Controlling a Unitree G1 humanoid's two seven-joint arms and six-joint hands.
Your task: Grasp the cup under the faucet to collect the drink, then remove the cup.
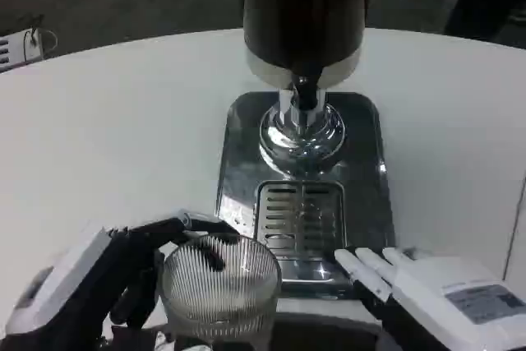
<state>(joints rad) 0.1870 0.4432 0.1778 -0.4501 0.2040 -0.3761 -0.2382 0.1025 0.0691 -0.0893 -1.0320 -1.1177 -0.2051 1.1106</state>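
A clear ribbed glass cup [220, 287] is held in the air before the near left corner of the dispenser's steel base [362, 162]. My left hand [99, 281] wraps around the cup from the left, its black fingers curling over the far rim. The black faucet [306, 92] juts from the dark dispenser body [304, 6] above the chrome pedestal, well behind the cup. The slotted drip grate [302, 219] lies just right of the cup. My right hand [436, 293] lies near the base's front right corner, white fingers stretched toward the grate and holding nothing.
The white round table [107, 137] spreads to the left and right of the dispenser. A small white object [20, 47] sits at the table's far left edge. The floor beyond is dark.
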